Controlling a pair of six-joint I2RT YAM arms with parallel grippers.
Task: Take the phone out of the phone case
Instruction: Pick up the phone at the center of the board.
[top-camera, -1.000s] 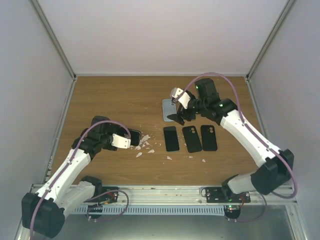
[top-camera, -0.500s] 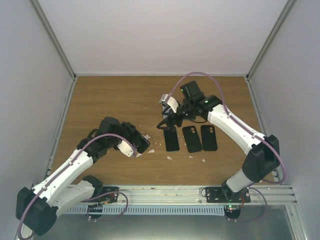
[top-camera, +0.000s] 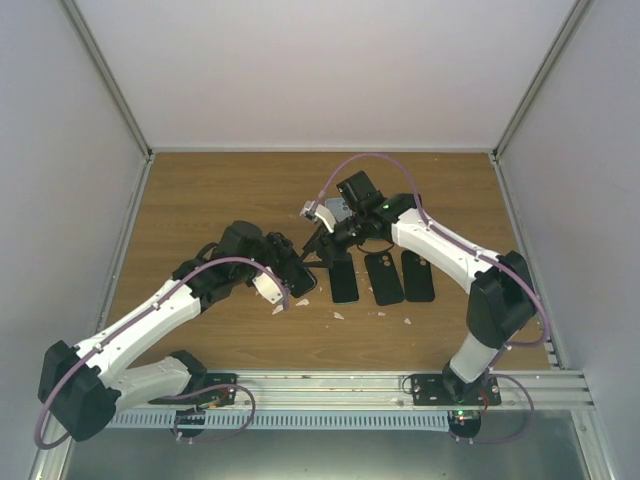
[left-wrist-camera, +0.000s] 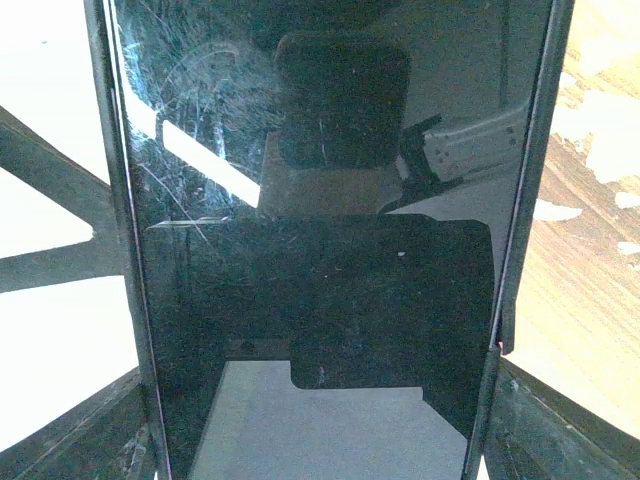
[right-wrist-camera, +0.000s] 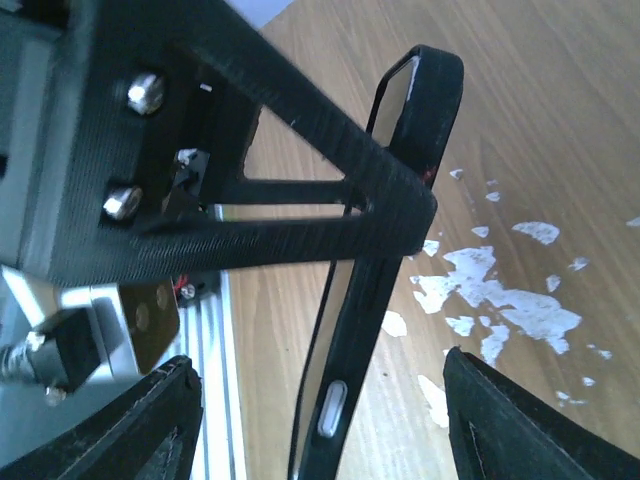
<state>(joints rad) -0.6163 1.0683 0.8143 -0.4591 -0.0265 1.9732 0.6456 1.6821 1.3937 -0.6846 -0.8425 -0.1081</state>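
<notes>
My left gripper (top-camera: 277, 254) holds the phone (top-camera: 303, 274) in its black phone case above the table's middle. In the left wrist view the scratched dark screen (left-wrist-camera: 320, 150) fills the frame, and the gripper (left-wrist-camera: 330, 370) is shut on the case's long edges (left-wrist-camera: 525, 200). My right gripper (top-camera: 318, 250) has come up to the same phone from the right. The right wrist view shows the case's edge (right-wrist-camera: 352, 320), with its side button, standing between the spread fingers (right-wrist-camera: 540, 420). That gripper (right-wrist-camera: 325, 400) is open and does not touch the case. A left finger (right-wrist-camera: 300, 130) crosses in front.
Three black phones or cases (top-camera: 383, 278) lie flat in a row just right of the grippers. White flecks (top-camera: 300, 300) are scattered over the wooden table (top-camera: 200, 200). A metal rail (top-camera: 330, 385) runs along the near edge, and white walls close in the sides.
My left arm has carried the phone rightwards to the table's middle. The right arm has swung left and down to it, and its jaws have narrowed round the case's edge.
</notes>
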